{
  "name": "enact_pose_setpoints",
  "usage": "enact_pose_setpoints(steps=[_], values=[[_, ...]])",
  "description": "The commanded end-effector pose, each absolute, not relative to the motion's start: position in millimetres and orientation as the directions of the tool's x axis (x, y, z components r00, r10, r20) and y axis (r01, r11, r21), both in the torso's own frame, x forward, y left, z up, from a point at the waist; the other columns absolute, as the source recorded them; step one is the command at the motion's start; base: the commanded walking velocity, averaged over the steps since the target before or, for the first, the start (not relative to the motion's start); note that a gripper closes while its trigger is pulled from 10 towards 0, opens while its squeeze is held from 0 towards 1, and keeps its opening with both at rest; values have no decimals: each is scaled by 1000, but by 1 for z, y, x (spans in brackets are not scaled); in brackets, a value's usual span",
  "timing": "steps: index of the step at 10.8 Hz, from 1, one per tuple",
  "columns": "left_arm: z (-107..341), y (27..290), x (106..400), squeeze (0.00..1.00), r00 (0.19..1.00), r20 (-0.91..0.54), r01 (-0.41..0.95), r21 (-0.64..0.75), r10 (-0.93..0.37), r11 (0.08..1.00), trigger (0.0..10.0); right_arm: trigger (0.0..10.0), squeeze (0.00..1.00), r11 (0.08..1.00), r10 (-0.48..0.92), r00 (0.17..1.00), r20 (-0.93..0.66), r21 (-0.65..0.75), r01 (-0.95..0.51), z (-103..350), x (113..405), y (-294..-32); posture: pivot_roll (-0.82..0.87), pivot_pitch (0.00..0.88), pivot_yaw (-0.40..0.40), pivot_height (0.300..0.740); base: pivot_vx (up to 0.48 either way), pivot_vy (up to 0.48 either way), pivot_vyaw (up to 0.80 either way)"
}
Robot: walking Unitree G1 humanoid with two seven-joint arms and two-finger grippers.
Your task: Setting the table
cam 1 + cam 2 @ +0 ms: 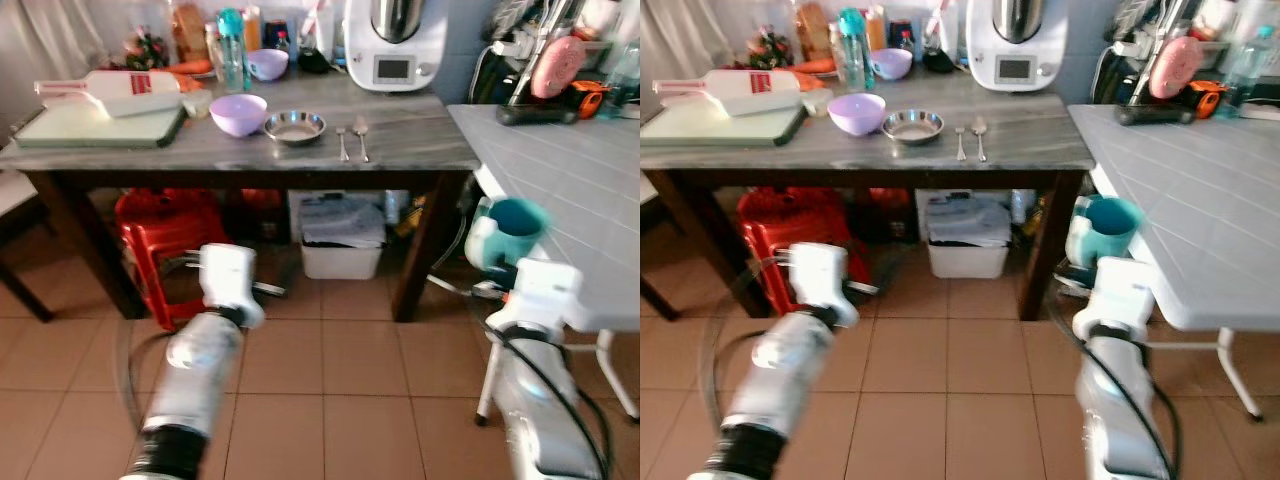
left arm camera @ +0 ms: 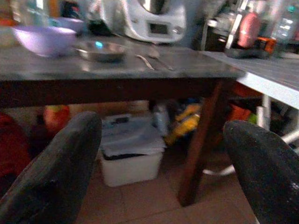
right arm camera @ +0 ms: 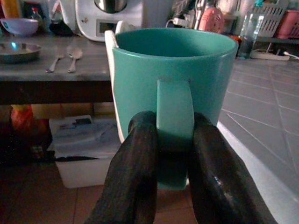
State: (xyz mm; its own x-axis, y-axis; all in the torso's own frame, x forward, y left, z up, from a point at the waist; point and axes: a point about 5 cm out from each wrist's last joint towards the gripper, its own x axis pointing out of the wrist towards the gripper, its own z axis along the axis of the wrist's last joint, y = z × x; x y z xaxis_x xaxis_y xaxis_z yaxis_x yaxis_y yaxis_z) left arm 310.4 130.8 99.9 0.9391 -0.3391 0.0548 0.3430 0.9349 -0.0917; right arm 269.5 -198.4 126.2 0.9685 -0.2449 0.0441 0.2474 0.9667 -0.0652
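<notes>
A dark wooden table (image 1: 250, 160) with a grey marbled top stands on a floor of terracotta tiles (image 1: 350, 370). Under the table sit a red plastic stool (image 1: 165, 235) and a white lidded bin (image 1: 342, 240). At its right edge stands a white table (image 1: 580, 190) with a grid-patterned top.

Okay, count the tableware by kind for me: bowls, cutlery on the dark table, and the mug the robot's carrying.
Purple bowls: 2
Steel bowl: 1
Fork: 1
Spoon: 1
Teal mug, in the right gripper: 1
Total: 6
</notes>
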Motion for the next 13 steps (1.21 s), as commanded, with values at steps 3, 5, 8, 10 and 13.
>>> enact_pose_setpoints(steps=[3, 5, 8, 10, 13], values=[[103, 129, 311, 0, 938, 72, 344, -89, -339, 935, 10000, 10000, 0, 965, -250, 965, 74, -58, 255, 133, 270, -201, 28, 0, 8, 740, 209, 0, 771], [103, 127, 310, 0, 935, 75, 354, -103, -348, 929, 10000, 10000, 0, 966, -249, 966, 76, -56, 253, 133, 270, -200, 28, 0, 8, 740, 377, 0, 234], [103, 126, 310, 0, 933, 78, 359, -111, -352, 927, 10000, 10000, 0, 966, -247, 966, 77, -57, 251, 133, 271, -200, 32, 0, 6, 740, 399, 0, 0], [104, 125, 310, 0, 931, 81, 364, -118, -357, 924, 10000, 10000, 0, 966, -242, 966, 88, -69, 248, 136, 272, -201, 32, 0, 2, 740, 401, 0, 0], [106, 123, 311, 0, 931, 89, 363, -115, -354, 925, 10000, 10000, 0, 968, -220, 969, 114, -95, 231, 141, 273, -199, 31, 0, 0, 740, 401, 0, 217]])
